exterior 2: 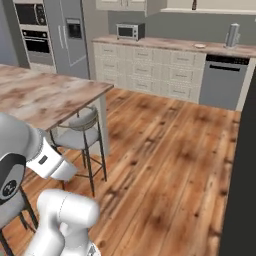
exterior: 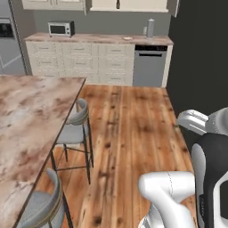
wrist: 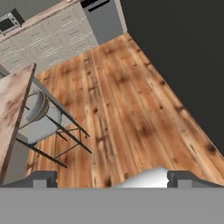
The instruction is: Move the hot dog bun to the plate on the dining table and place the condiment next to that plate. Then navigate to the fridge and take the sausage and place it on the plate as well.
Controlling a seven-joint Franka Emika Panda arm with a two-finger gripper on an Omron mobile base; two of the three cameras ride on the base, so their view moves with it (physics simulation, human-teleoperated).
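The dining table (exterior: 31, 116) with its brown-and-beige marbled top fills the left of the left base view. It also runs along the left in the right base view (exterior 2: 45, 95), and the hand view catches its edge (wrist: 11, 109). The part of its top that shows is bare. The grey fridge (exterior 2: 67, 37) stands at the far left of the back wall, its door closed. My gripper (wrist: 112, 180) hangs open over the wooden floor with nothing between its fingertips (wrist: 41, 179). The hot dog bun, plate, condiment and sausage are out of view.
Two grey stools (exterior: 73, 129) (exterior: 40, 207) stand along the table's near side. A cream-drawer counter (exterior 2: 160, 65) with a microwave (exterior 2: 130, 31) and a grey dishwasher (exterior 2: 222, 80) lines the back wall. A dark wall (wrist: 183, 57) bounds the right. Wooden floor (exterior: 129, 133) lies between.
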